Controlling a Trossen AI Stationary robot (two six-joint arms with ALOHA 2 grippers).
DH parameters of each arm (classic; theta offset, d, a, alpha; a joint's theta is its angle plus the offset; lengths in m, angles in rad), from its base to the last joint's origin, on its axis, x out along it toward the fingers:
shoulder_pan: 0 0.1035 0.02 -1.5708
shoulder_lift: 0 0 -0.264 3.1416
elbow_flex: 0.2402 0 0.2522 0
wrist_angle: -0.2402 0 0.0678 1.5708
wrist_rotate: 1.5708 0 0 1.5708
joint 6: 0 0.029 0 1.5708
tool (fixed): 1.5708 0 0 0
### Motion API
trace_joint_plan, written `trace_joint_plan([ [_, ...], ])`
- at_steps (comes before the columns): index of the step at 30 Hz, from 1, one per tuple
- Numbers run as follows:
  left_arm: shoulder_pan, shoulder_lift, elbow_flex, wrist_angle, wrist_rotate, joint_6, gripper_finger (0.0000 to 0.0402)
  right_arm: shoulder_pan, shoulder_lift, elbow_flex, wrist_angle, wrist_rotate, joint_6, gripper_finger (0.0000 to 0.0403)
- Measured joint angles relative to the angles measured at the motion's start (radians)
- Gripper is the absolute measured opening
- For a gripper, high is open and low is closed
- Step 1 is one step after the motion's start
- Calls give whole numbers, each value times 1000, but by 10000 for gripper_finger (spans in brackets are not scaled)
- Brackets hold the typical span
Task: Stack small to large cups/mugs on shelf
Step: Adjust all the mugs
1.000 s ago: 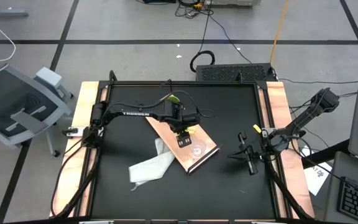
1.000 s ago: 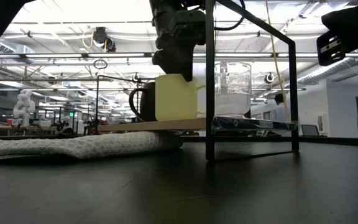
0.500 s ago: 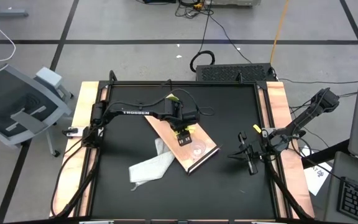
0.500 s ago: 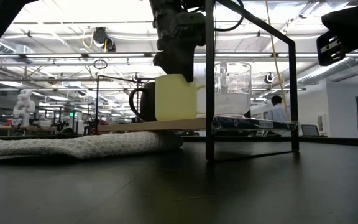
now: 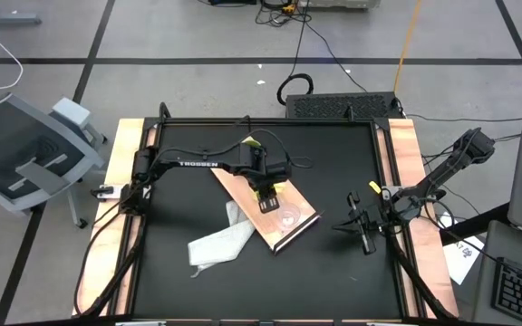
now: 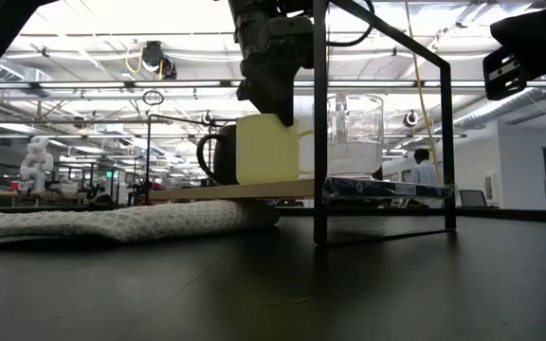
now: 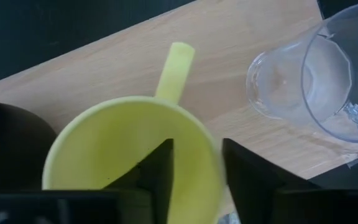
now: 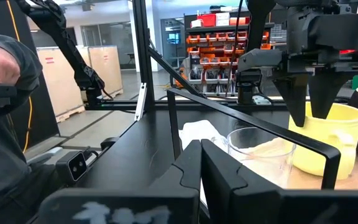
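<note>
On the light-wood shelf [image 5: 243, 186] three vessels stand upright in a row. They are a dark olive mug [image 6: 216, 156], a yellow mug [image 7: 104, 143] and a clear plastic cup [image 7: 303, 81]. My left gripper [image 7: 197, 168] points down over the yellow mug, open. One finger is inside the mug and one is outside its wall. My right gripper [image 5: 365, 237] waits shut near the table's right edge, holding nothing. My left gripper comes at the yellow mug from above, with its wall [image 7: 211, 155] between the two fingers, a little round from the handle [image 7: 176, 68]. I cannot tell whether either finger touches the wall. The mug stands upright on the shelf.
A white cloth [image 5: 220, 240] lies beside and partly under the shelf's near left side. The black frame bars [image 6: 320, 123] at the shelf's end stand in front of the clear cup in the low view. Bare black tabletop lies toward the near edge.
</note>
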Motion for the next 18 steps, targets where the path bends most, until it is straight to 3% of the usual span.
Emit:
trace_joint_plan([
  [9,11,0,0,9,4,49,13,0,0,0,0,0,0,0],
  [18,0,0,0,-29,5,171,7,0,0,0,0,0,1,0],
])
